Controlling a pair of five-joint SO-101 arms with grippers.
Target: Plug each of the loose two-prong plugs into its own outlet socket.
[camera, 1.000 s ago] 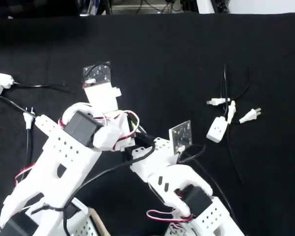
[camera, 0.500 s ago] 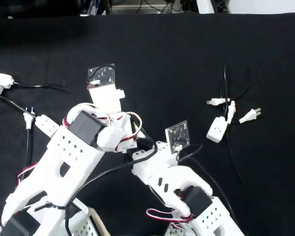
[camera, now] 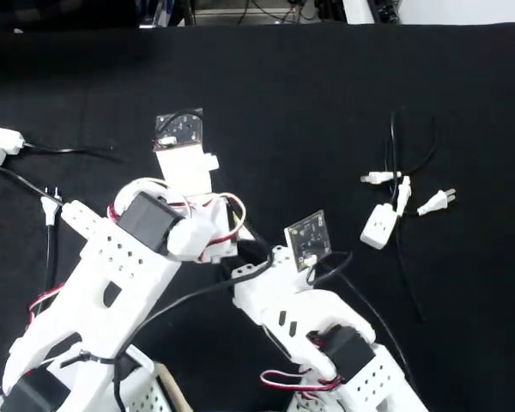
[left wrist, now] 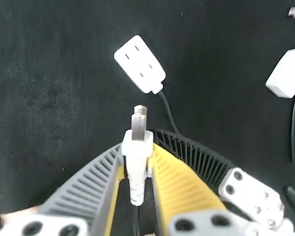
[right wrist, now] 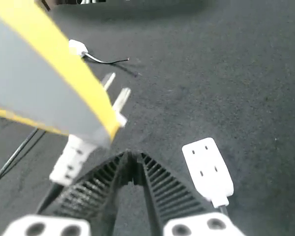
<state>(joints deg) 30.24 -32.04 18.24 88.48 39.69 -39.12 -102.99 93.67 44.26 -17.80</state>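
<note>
Here left pincer (left wrist: 137, 153) clamps plug (left wrist: 137, 142); socket (left wrist: 139, 64) apart ahead.

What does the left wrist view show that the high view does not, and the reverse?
Left wrist view adds: the left tool shut on a white two-prong plug, prongs aimed at an outlet socket lying apart from it. High view adds: a corded plug at the far left and a loose plug at the far right. Both: the black table.

No text, label, number or sign can be read on the plug (left wrist: 136, 147), the outlet socket (left wrist: 139, 64) or the table (camera: 326, 86).
</note>
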